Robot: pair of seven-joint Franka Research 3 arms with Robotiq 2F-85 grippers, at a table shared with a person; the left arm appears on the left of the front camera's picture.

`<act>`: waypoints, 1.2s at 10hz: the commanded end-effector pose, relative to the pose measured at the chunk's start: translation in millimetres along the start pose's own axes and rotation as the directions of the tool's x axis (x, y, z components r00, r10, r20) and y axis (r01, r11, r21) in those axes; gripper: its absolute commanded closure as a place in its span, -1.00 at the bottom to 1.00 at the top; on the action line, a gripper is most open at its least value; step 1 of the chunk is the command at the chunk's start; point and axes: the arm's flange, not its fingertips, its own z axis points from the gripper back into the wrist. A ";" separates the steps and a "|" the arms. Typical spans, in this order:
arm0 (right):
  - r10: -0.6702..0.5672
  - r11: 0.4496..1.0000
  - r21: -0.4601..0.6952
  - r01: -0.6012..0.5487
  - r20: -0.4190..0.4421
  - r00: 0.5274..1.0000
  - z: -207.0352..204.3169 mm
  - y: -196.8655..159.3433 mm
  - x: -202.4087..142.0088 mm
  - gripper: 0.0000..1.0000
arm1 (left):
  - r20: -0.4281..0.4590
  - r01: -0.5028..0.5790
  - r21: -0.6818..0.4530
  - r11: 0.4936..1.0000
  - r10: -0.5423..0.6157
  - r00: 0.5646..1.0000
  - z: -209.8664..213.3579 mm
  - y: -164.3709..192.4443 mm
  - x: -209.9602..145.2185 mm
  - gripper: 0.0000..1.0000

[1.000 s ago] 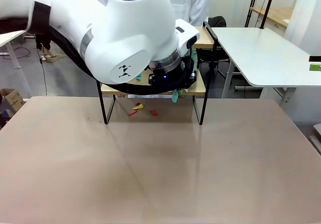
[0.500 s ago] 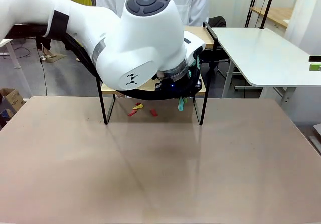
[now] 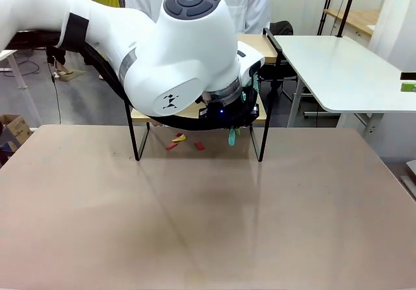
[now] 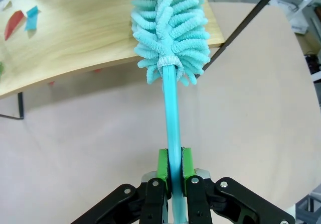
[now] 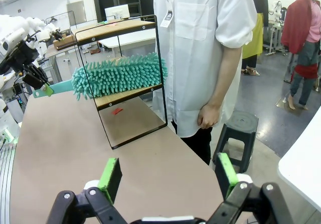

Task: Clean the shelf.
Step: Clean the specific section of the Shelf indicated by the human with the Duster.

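The shelf (image 3: 260, 116) stands at the table's far side, largely behind my left arm (image 3: 182, 49). In the left wrist view my left gripper (image 4: 172, 156) is shut on the thin handle of a teal fluffy duster (image 4: 170, 28). The duster's head lies on the right end of the lower wooden board (image 4: 80, 38). A red scrap (image 4: 14, 24) and a blue scrap (image 4: 32, 17) lie farther along that board. The right wrist view shows the duster (image 5: 118, 76) lying across the shelf (image 5: 130, 94). My right gripper (image 5: 168, 176) hangs open above the table's edge, holding nothing.
Red and yellow scraps (image 3: 179, 140) lie on the table under the shelf. A person in a white shirt (image 5: 200, 53) stands just behind the shelf. A white table (image 3: 338, 69) stands at the back right. A black stool (image 5: 241, 128) stands beside the person.
My left arm has rolled and shifted to the right, carrying the duster a little rightward along the lower board. Over the last half second it has barely moved.
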 end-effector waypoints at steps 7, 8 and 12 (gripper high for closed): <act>0.005 1.000 0.001 -0.005 -0.001 1.000 -0.8 0.2 2.5 -1.00 | -0.023 -0.036 0.136 0.990 0.039 0.999 20.0 52.5 -9.2 0.74; 0.005 1.000 0.001 -0.005 -0.001 1.000 -0.8 0.2 2.5 -1.00 | -0.029 -0.037 0.156 0.987 0.042 0.999 22.6 60.4 -10.0 0.74; 0.005 1.000 0.001 -0.005 -0.001 1.000 -0.8 0.2 2.5 -1.00 | -0.037 -0.053 0.311 0.949 0.068 0.997 39.6 98.6 -11.7 0.74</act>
